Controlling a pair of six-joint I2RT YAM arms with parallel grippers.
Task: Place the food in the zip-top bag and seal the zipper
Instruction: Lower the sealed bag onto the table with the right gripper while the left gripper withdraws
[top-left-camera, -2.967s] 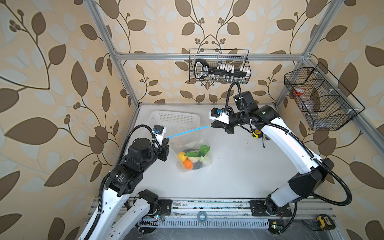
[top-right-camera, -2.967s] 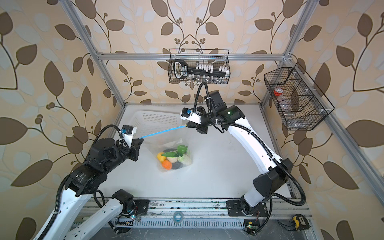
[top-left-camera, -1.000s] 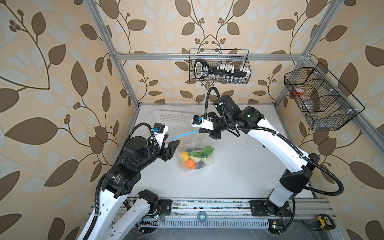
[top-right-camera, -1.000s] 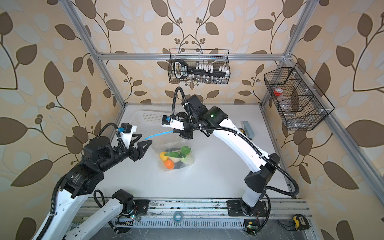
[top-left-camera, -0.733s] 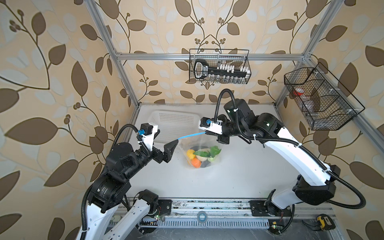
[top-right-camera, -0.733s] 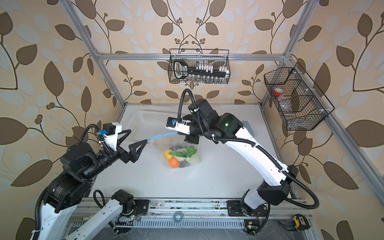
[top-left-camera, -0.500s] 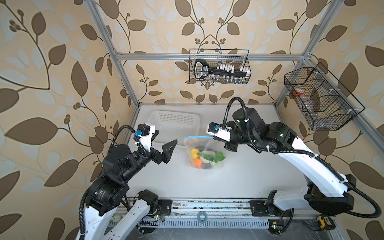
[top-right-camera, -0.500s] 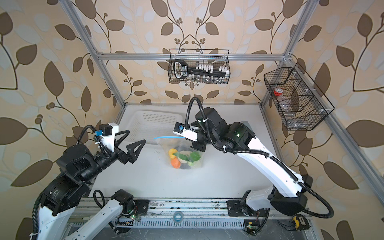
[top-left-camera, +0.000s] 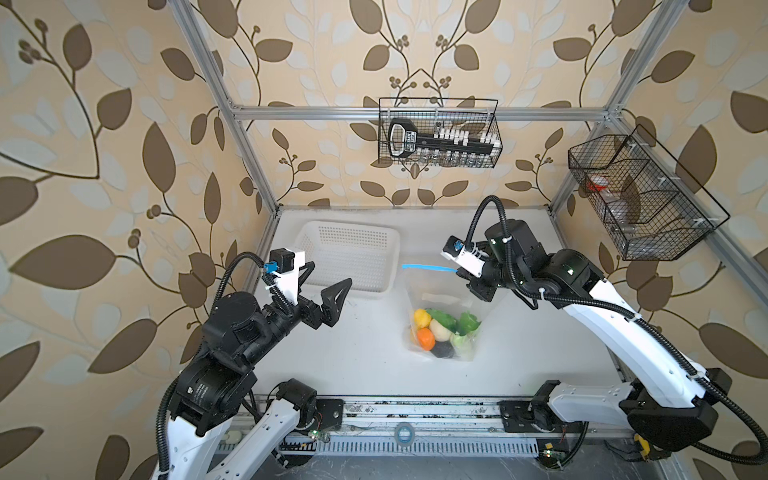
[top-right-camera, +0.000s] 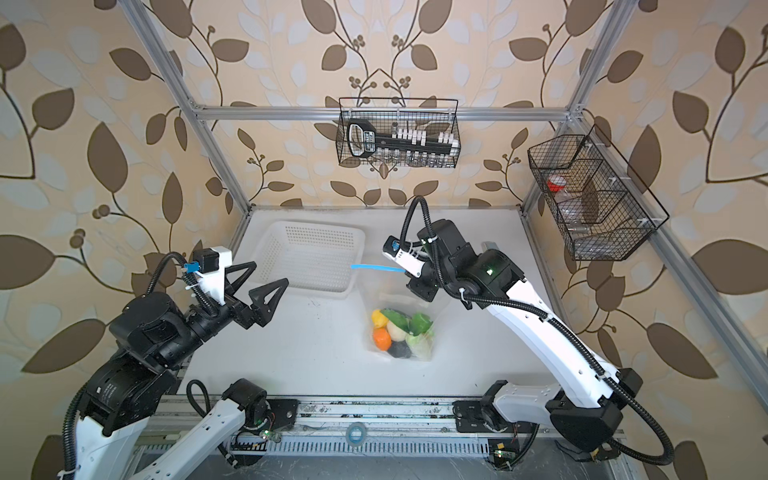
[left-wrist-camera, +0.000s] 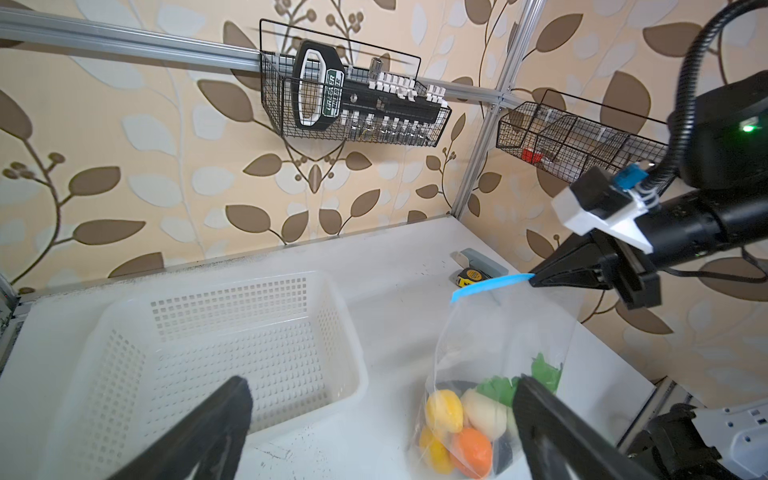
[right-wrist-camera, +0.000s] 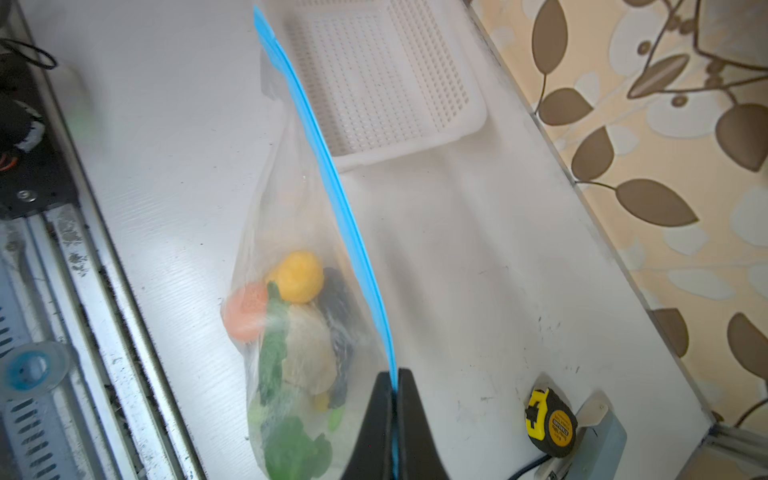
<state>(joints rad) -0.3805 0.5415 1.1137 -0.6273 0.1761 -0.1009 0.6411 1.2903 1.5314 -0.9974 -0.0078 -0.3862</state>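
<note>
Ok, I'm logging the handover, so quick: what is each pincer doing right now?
Left pincer: open, holding nothing.
Right pincer: shut on the zipper of the zip-top bag.

In your right wrist view the right gripper (right-wrist-camera: 392, 376) is cut off by the frame edge, and its closed jaws hide the end of the zipper (right-wrist-camera: 332, 174) they pinch. The food (right-wrist-camera: 297, 278) blurs behind the crinkled zip-top bag (right-wrist-camera: 282, 187), so you cannot name the dark and green pieces. In your left wrist view one finger (left-wrist-camera: 540, 415) of the left gripper (left-wrist-camera: 380, 386) covers part of the food.
</note>
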